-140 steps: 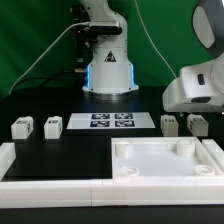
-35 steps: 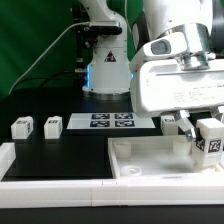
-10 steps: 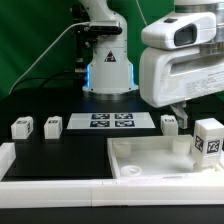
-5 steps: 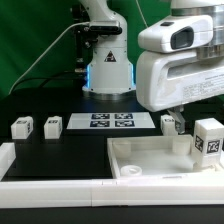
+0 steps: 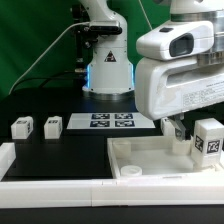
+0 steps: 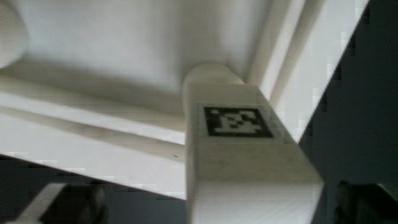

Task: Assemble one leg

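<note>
My gripper is open above the leg, a white block with a black-and-white tag facing out. The leg stands upright at the back right corner of the large white tray-like piece. In the wrist view the leg runs from between my dark fingers toward the tray's inner corner. Its far end rests on the tray. Two more legs stand at the exterior view's left. Another leg stands partly hidden behind my hand.
The marker board lies at the back middle, in front of the robot base. A white raised border runs along the front and left of the black table.
Earlier the gripper took the leg from the back right. Over the last second the hand has shifted slightly down and leftward above it, while the leg has stayed at the tray's back right corner.
</note>
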